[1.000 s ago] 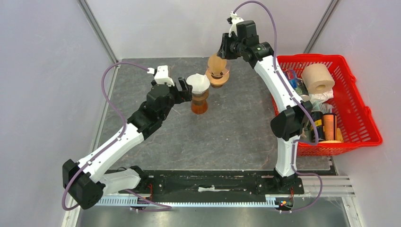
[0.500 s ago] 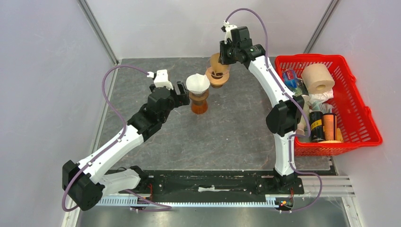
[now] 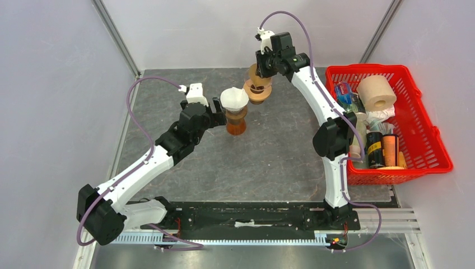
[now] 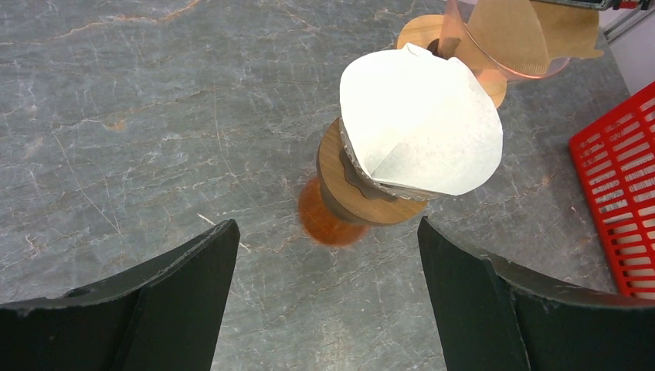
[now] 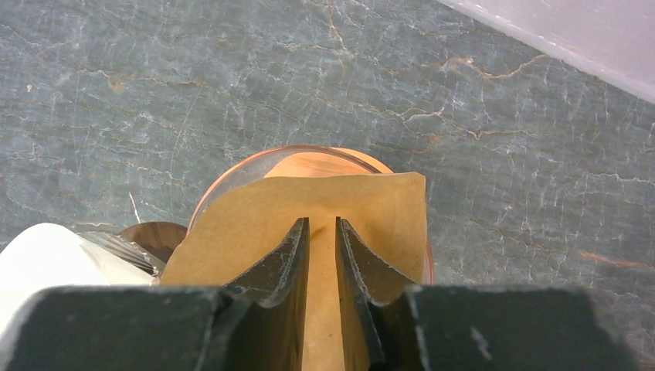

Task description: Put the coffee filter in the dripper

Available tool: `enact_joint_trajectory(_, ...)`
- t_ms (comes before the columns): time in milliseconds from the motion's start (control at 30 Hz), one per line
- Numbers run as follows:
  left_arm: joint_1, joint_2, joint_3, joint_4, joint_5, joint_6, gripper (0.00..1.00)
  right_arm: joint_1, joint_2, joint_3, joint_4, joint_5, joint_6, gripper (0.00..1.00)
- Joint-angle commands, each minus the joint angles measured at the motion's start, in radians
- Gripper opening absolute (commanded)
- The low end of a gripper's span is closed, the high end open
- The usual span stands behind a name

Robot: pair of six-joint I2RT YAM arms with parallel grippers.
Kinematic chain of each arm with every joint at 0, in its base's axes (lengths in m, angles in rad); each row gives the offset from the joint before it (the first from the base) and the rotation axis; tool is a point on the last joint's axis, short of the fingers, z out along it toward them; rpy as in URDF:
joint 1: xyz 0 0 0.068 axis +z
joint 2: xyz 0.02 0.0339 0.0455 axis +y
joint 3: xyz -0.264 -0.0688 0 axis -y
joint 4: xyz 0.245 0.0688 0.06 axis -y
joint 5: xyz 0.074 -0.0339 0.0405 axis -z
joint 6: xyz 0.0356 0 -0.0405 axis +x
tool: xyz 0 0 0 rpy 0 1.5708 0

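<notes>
Brown coffee filter [image 5: 232, 224], loose at the fingertips of the right gripper [image 5: 321, 224]. Jaws nearly together at the paper, with only a thin crack between. Partly down inside the mouth of the see-through orange dripper [image 5: 317, 161], at the far side of the table [image 3: 269, 162]. Not sitting all the way down yet, by the look of things. Touched from the top, likely to let the pointy end go in first and to keep the fingers out of the cup.

Left gripper [image 4: 326, 224] hovering just beside the other dripper [image 4: 347, 193], jaws wide apart, holding nothing. Inside that one, a white filter [image 4: 417, 127], opened up like a cone. Right next to the orange dripper, maybe touching; hard to tell. Probably parked there to stay out of the way, or to steady things if bumped.

Next, most likely: lower a bit more, then lift straight up. Careful work needed with paper so thin, quick to bend and cling to fingers. Red basket [image 3: 442, 162] of odds and ends off to the right, well apart.
</notes>
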Motion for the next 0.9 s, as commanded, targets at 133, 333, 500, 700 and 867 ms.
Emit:
enact_joint_trajectory(133,0.008,-0.002,0.003,0.001,0.003,-0.025,0.92,0.009,0.025,0.059,-0.004,-0.064,-0.019,0.22)
enact_joint_trajectory(333,0.008,0.002,-0.001,-0.005,0.003,-0.024,0.93,0.01,0.062,0.071,-0.062,-0.034,-0.041,0.17)
enact_joint_trajectory(500,0.009,0.003,-0.003,-0.004,0.006,-0.026,0.93,0.009,0.068,0.074,-0.08,-0.03,-0.061,0.17)
enact_joint_trajectory(700,0.011,0.006,-0.005,-0.007,0.007,-0.029,0.93,0.011,0.113,0.15,-0.149,-0.011,-0.113,0.15)
enact_joint_trajectory(867,0.012,0.003,-0.006,-0.01,0.007,-0.024,0.93,0.014,0.144,0.16,-0.172,-0.008,-0.177,0.14)
